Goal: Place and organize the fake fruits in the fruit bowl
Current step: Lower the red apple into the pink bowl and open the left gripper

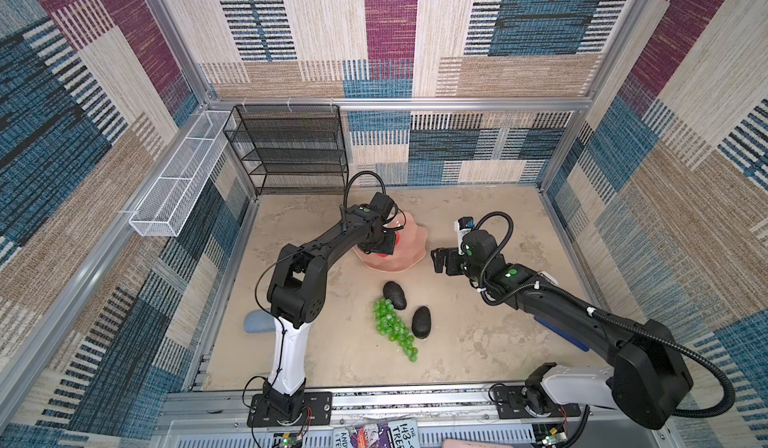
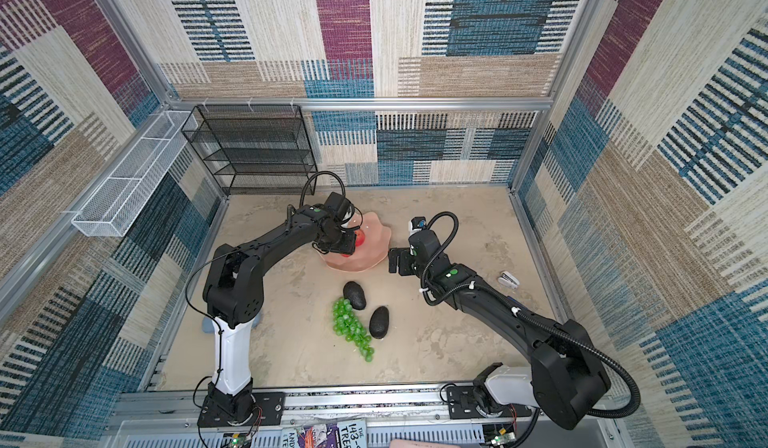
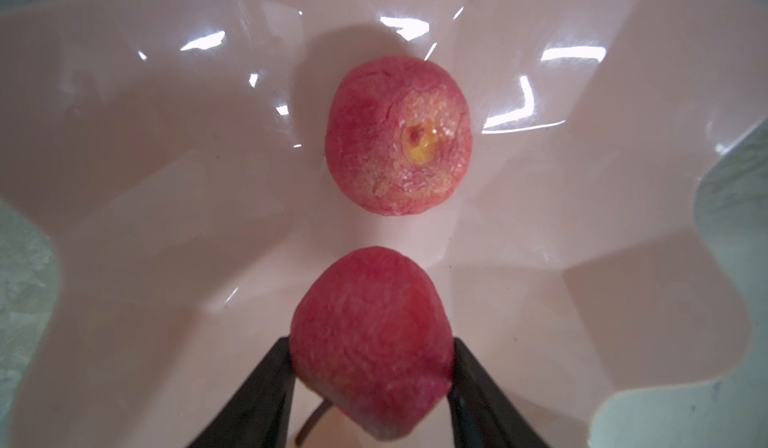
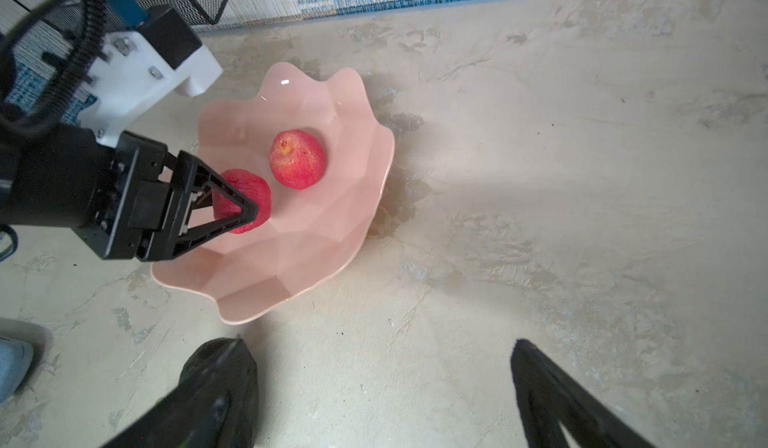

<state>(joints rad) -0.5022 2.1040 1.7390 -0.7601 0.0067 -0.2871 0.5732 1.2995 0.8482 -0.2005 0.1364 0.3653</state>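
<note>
1. The left gripper (image 3: 371, 344) was opening around the second apple (image 4: 253, 188), low inside the fruit bowl (image 4: 332, 255) beside the first apple (image 4: 297, 159).
2. Both avocados (image 1: 394, 295) (image 1: 421, 321) and the grapes (image 1: 392, 327) lay outside the bowl on the table.
3. The right gripper (image 1: 439, 261) hung wide open and empty; the next move was probably to close it.

Black mesh rack (image 1: 291, 147) upright against back wall, left of centre, white mesh tray (image 1: 178, 180) hung along left frame rail, small white stapler (image 2: 509, 279) on mottled beige tabletop (image 1: 478, 342) near right wall, pale blue object (image 1: 255, 321) at left table edge, partly hidden, printed book cover (image 1: 401, 433) below front rail
</note>
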